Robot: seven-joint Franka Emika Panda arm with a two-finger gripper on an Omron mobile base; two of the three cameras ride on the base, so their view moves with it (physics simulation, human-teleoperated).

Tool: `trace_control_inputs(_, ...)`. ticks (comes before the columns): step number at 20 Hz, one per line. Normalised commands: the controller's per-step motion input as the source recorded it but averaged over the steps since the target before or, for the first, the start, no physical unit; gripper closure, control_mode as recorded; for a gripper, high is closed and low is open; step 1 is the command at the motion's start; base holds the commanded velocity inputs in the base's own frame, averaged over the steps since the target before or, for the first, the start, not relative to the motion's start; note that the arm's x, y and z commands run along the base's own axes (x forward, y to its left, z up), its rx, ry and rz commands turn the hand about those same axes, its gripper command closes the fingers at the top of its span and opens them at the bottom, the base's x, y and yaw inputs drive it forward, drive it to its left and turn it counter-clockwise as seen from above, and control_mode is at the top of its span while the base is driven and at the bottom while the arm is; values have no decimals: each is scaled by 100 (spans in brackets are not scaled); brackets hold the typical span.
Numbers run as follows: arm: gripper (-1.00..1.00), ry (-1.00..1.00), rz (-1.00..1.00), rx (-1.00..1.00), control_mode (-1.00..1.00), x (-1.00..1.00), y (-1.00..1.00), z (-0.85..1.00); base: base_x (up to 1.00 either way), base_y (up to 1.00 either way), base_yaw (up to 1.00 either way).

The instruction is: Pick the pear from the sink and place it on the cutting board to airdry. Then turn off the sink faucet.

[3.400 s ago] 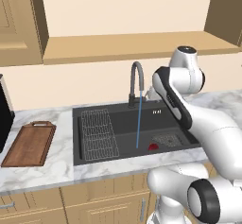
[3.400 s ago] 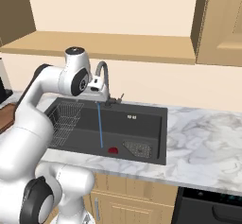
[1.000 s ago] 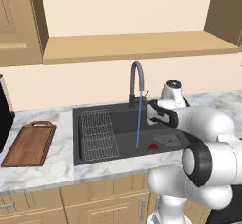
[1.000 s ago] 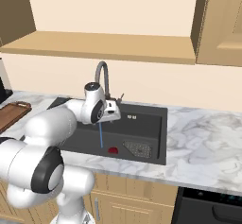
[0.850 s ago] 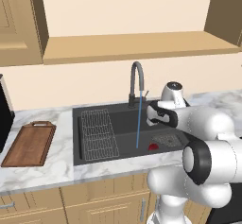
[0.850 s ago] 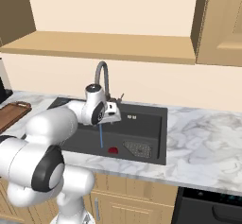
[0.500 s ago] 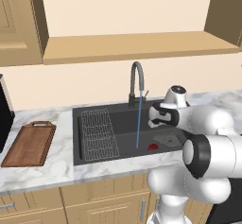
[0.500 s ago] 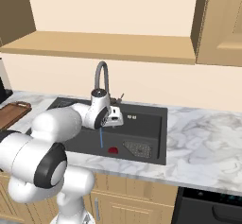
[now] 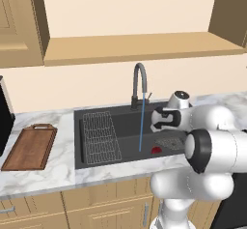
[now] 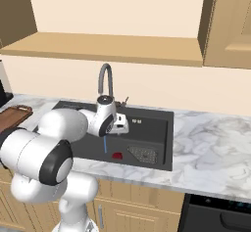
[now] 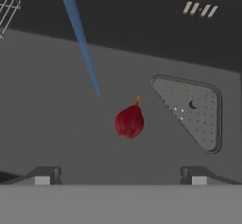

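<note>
Since the earlier frames the arm has folded down from high above the table, and the claw (image 11: pixel 120 173) now hangs over the sink (image 9: pixel 126 121), released, jaws wide. The pear (image 11: pixel 129 121) lies on the basin floor straight ahead of the claw, centred between its fingertips, stem pointing away. The drain grate (image 11: pixel 191 109) sits just beside it; the water stream (image 11: pixel 80 38) falls on its other side.
</note>
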Motion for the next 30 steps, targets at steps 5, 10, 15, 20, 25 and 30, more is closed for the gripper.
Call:
trace_control_inputs(5, -100, 0, -5, 0, -100, 5, 0, -22, 0, 0, 0)
trace_control_inputs(10, -100, 2, -3, 1, -100, 2, 0, -27, 0, 0, 0)
trace_control_inputs(15, -100, 2, -1, 1, -100, 0, 0, -28, 0, 0, 0)
trace_control_inputs(20, -100, 2, -2, 0, -100, 3, -1, -26, 0, 0, 0)
trace_control_inputs(25, -100, 2, -2, 1, -100, 4, 0, -25, 0, 0, 0)
trace_control_inputs(30, -100, 2, -1, 0, -100, 1, 0, -22, 0, 0, 0)
